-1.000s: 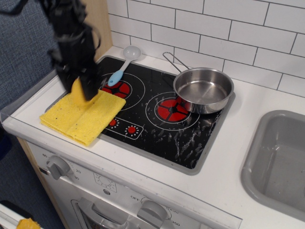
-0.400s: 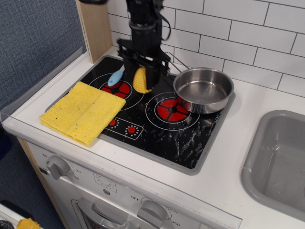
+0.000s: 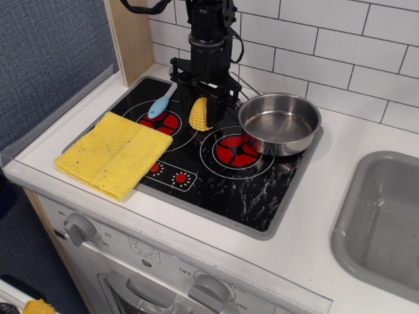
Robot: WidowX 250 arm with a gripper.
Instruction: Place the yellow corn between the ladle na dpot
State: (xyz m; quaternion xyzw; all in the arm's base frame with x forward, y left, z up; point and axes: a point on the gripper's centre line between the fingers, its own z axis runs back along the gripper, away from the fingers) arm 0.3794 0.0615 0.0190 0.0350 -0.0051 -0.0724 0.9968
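The yellow corn [image 3: 198, 114] stands tip-up, low over the black stovetop [image 3: 255, 186], between the two red burners. My gripper [image 3: 201, 110] comes straight down from above and is shut on it, one finger on each side. I cannot tell whether the corn touches the stovetop. The ladle's light blue handle [image 3: 160, 104] lies just left of the gripper; its grey bowl is hidden behind my arm. The shiny steel pan [image 3: 279, 122] sits just right of the gripper at the stove's back right, with its wire handle going behind the arm.
A folded yellow cloth [image 3: 114, 154] lies at the stove's front left corner. A grey sink [image 3: 386, 216] is at the right. A wooden post [image 3: 133, 39] and a white tiled wall stand behind the stove.
The gripper carried the corn from above the yellow cloth at the left to the spot between the ladle and the pan, then lowered it a little and shifted slightly right.
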